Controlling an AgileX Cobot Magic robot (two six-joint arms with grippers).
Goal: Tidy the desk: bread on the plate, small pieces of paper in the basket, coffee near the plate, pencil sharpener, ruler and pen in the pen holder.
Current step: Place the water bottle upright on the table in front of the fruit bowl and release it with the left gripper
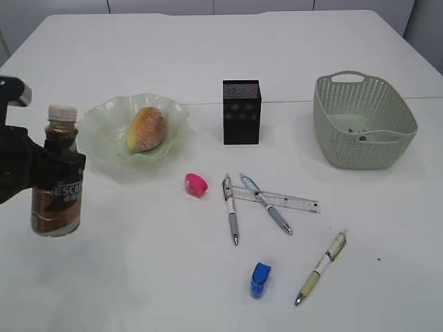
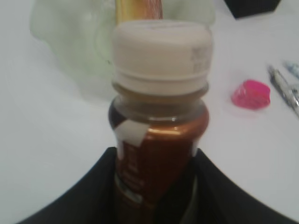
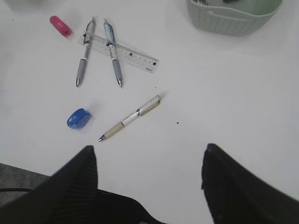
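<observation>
Coffee step in hand: left pincer grips the coffee bottle just left of the plate, which carries the bread. Next: set down upright, release. Right pincer wide, empty

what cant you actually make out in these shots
- Basket contents: in the exterior view the wall hides all but a few small dark bits; the right wrist view cuts it off at the top edge.
- Coffee bottle label: blurred in the left wrist view; the left gripper covers part of it in the exterior view.
- Bottle base: how far it is above the table is unclear.
- Ruler markings: too small.
- Pen holder inside: not visible.
</observation>
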